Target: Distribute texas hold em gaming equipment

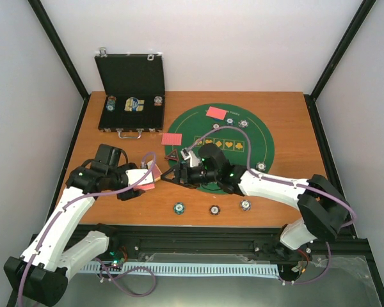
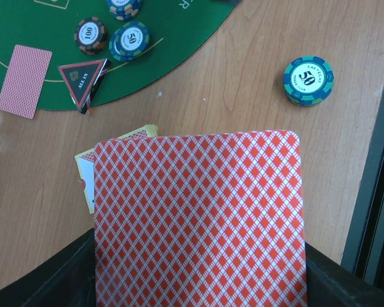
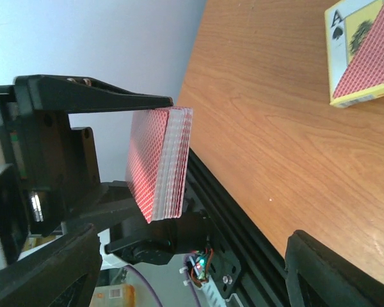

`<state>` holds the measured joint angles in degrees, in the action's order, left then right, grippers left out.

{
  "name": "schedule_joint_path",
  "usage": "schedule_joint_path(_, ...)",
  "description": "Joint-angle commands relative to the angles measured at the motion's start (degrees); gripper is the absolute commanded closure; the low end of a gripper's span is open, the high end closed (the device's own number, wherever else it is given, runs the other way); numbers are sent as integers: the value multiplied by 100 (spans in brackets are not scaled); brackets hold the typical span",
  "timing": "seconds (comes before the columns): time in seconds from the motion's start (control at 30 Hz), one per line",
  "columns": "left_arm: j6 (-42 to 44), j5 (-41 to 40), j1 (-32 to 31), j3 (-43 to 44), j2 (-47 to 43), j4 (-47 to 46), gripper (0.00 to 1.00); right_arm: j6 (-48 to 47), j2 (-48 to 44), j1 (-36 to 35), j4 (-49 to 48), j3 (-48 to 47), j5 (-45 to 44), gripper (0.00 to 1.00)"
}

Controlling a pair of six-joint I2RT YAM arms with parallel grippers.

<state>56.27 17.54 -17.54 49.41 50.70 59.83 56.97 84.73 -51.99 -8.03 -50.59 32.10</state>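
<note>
1. One deck of red-backed cards sits clamped in the left gripper, above the near edge of the surface.
2. Right gripper, spread and empty (close by), should peel off just one, squarely.

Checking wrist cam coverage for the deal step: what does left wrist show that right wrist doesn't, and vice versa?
Left wrist only: the deck seen back-on, the green mat, the triangle marker and striped chips on it, and a blue 50 chip on bare wood.
Right wrist only: the deck edge-on with the left gripper jaws clamped on it.
Both: the red-backed deck, the card box and the wooden table.
</note>
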Motion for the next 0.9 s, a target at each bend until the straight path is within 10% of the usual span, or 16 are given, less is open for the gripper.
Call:
schedule_joint_path(0.0,-103,206,-39,315,-130,-21,62,213,343,-250,-513,-259,112,22)
schedule_joint_path(0.87,99,157,-39,285,-211,116,62,729,1857,-682,-1336,-1236,552,23)
